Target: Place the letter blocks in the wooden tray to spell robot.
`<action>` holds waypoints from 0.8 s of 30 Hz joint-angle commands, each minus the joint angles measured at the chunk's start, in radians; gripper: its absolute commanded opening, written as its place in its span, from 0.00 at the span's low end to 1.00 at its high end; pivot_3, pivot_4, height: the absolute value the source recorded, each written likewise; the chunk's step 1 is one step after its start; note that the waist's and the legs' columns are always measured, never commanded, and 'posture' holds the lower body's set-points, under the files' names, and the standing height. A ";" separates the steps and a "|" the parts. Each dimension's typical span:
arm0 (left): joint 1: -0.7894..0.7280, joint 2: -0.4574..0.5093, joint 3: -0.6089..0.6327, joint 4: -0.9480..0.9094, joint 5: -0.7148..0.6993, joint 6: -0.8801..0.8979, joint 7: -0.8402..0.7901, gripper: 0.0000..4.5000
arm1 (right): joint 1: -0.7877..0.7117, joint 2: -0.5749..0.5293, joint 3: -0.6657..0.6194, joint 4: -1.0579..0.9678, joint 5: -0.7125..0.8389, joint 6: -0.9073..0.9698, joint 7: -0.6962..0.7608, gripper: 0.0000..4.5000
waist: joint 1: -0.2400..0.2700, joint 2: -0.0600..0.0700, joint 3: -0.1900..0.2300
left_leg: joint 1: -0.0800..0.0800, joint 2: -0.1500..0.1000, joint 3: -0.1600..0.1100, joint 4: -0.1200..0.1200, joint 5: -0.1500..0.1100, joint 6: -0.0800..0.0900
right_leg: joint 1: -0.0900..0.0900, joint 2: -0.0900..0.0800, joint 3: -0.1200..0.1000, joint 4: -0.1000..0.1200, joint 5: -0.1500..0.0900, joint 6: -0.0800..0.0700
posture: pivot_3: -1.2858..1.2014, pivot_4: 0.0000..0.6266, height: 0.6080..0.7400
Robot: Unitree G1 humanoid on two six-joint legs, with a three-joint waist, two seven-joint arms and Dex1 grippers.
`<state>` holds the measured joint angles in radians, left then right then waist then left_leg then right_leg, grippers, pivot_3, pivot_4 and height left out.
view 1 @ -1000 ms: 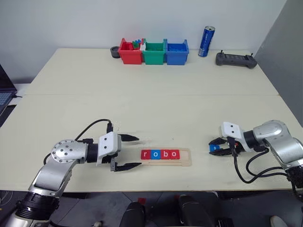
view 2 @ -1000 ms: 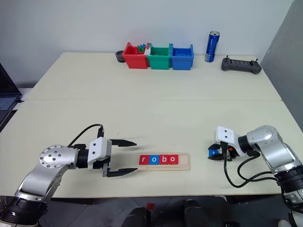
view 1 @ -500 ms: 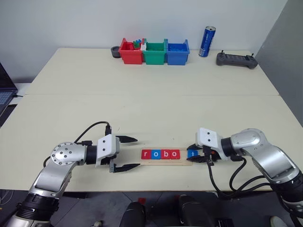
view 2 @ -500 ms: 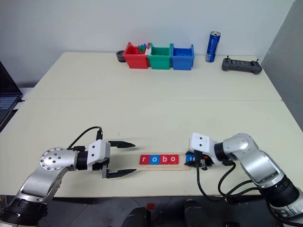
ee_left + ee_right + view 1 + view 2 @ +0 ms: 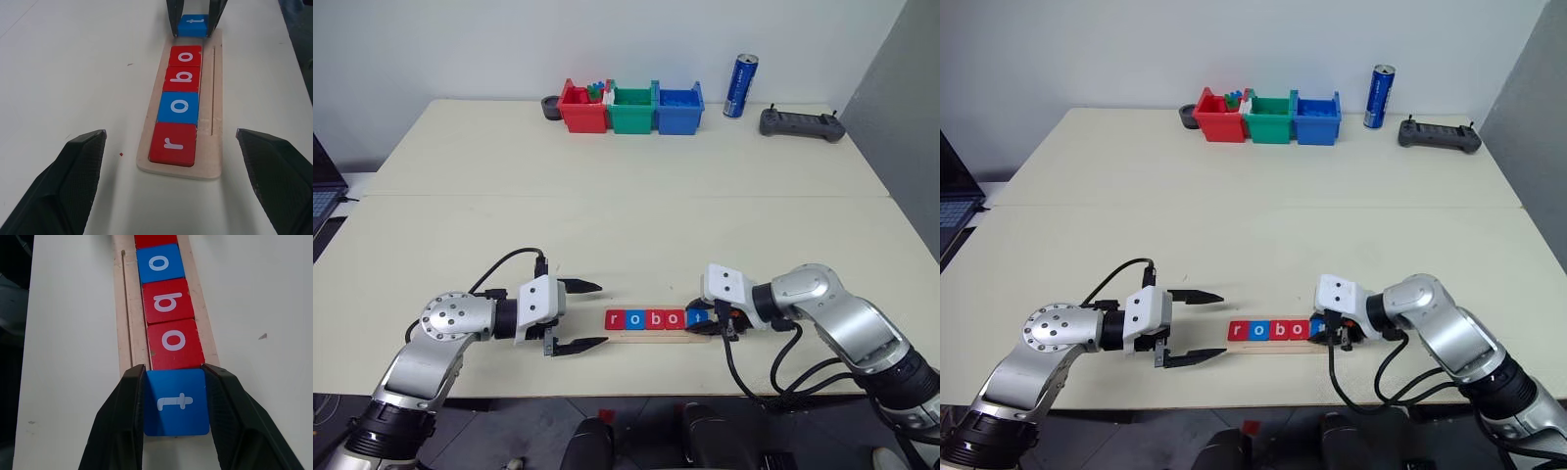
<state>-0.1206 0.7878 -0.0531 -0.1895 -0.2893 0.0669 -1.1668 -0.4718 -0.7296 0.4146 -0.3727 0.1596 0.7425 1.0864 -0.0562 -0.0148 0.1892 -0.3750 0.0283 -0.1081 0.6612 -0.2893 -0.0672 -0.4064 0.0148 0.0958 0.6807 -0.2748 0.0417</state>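
Note:
The wooden tray (image 5: 651, 337) lies near the table's front edge. In it sit a red r (image 5: 615, 319), a blue o (image 5: 634, 319), a red b (image 5: 654, 319) and a red o (image 5: 674, 319) in a row. My right gripper (image 5: 701, 318) is shut on the blue t tile (image 5: 176, 402), one finger on each side. The tile is at the tray's right end, against the red o (image 5: 174, 343). I cannot tell whether it rests flat in the groove. My left gripper (image 5: 600, 314) stands open just left of the tray, with nothing between its fingers.
Red (image 5: 582, 110), green (image 5: 632, 111) and blue (image 5: 677, 110) bins stand at the table's back, with a small dark round object (image 5: 551, 106) beside them. A blue can (image 5: 740, 86) and a black controller (image 5: 801, 124) are at the back right. A laptop (image 5: 321, 196) is at the left edge.
My right gripper has carried the blue t tile leftward from the bare table to the tray's right end. The left gripper has stayed in place, open.

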 commanded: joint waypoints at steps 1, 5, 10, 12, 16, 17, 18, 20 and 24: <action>-0.004 0.006 0.015 -0.035 -0.009 0.004 0.008 1.00 | -0.029 0.002 -0.003 -0.008 0.007 -0.002 0.002 0.31 | 0.000 0.000 0.000 | 0.000 0.000 0.000 0.000 0.000 0.000 | 0.000 0.000 0.000 0.000 0.000 0.000 | 0.52 0.24 1.00; -0.004 0.002 0.013 -0.020 -0.004 -0.007 0.006 1.00 | -0.041 0.018 -0.004 0.001 0.013 0.010 -0.007 0.47 | 0.000 0.000 0.000 | 0.000 0.000 0.000 0.000 0.000 0.000 | 0.000 0.000 0.000 0.000 0.000 0.000 | 0.52 0.24 1.00; -0.008 -0.003 0.011 0.006 0.001 -0.025 0.001 1.00 | -0.052 0.028 -0.015 -0.006 0.021 0.031 -0.011 0.84 | 0.000 0.000 0.000 | 0.000 0.000 0.000 0.000 0.000 0.000 | 0.000 0.000 0.000 0.000 0.000 0.000 | 0.52 0.24 1.00; -0.009 -0.003 0.011 0.013 0.001 -0.030 -0.001 1.00 | -0.068 0.041 -0.050 -0.025 0.045 0.062 -0.027 1.00 | 0.000 0.000 0.000 | 0.000 0.000 0.000 0.000 0.000 0.000 | 0.000 0.000 0.000 0.000 0.000 0.000 | 0.52 0.24 1.00; -0.006 0.000 0.015 0.011 -0.002 -0.031 -0.001 1.00 | -0.072 0.021 -0.119 -0.081 0.090 0.112 -0.046 1.00 | 0.000 0.000 0.000 | 0.000 0.000 0.000 0.000 0.000 0.000 | 0.000 0.000 0.000 0.000 0.000 0.000 | 0.52 0.24 1.00; -0.004 0.002 0.017 0.009 -0.003 -0.031 -0.001 1.00 | -0.056 0.000 -0.129 -0.099 0.088 0.107 -0.048 0.95 | 0.000 0.000 0.000 | 0.000 0.000 0.000 0.000 0.000 0.000 | 0.000 0.000 0.000 0.000 0.000 0.000 | 0.52 0.24 1.00; -0.002 0.004 0.019 0.008 -0.004 -0.030 -0.001 1.00 | -0.030 -0.032 -0.133 -0.120 0.081 0.091 -0.043 0.90 | 0.001 0.000 0.000 | 0.000 0.000 0.000 0.000 0.000 0.000 | 0.000 0.000 0.000 0.000 0.000 0.000 | 0.52 0.24 1.00; 0.001 0.007 0.021 0.008 -0.003 -0.031 -0.001 1.00 | 0.025 -0.083 -0.133 -0.153 0.072 0.063 -0.039 0.78 | 0.009 0.000 0.000 | -0.001 0.000 -0.001 0.000 0.000 0.000 | 0.000 0.000 -0.001 0.000 0.000 0.000 | 0.52 0.24 1.00; 0.006 0.009 0.025 0.030 0.000 -0.050 -0.008 1.00 | 0.083 -0.117 -0.113 -0.168 0.039 0.002 -0.061 0.45 | 0.008 0.000 0.000 | -0.002 -0.001 -0.001 0.000 0.000 0.000 | -0.001 -0.001 -0.001 -0.001 0.000 0.000 | 0.52 0.24 1.00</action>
<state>-0.1162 0.7872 -0.0507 -0.1549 -0.2876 0.0432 -1.1697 -0.3852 -0.8384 0.3032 -0.4993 0.2105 0.7794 1.0385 -0.0484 -0.0150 0.1891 -0.3766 0.0278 -0.1089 0.6610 -0.2894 -0.0671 -0.4073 0.0142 0.0946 0.6802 -0.2749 0.0420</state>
